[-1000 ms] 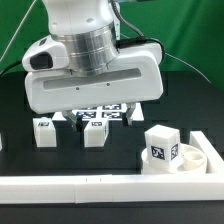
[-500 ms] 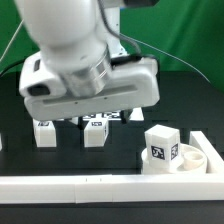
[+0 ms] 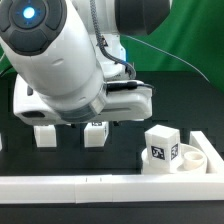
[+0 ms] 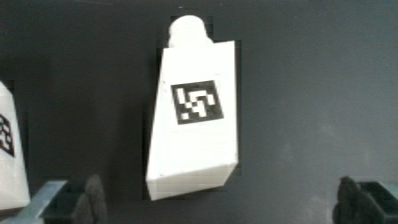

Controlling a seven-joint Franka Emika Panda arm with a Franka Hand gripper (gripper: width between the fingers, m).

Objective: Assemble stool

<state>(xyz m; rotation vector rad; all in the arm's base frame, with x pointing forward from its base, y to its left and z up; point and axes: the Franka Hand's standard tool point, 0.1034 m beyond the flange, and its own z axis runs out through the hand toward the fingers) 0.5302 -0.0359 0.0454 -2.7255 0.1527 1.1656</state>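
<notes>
The gripper hangs above one leg, fingers wide apart (nothing held); next it should descend and close around it.

The white ring-shaped seat lies flat at the exterior view's right. A first leg, a white tagged block, stands upright at the ring's side toward the exterior view's left. A second leg and third leg lie flat apart, side by side, further left. In the wrist view, one leg shows a tagged face and a narrow peg at one end
</notes>
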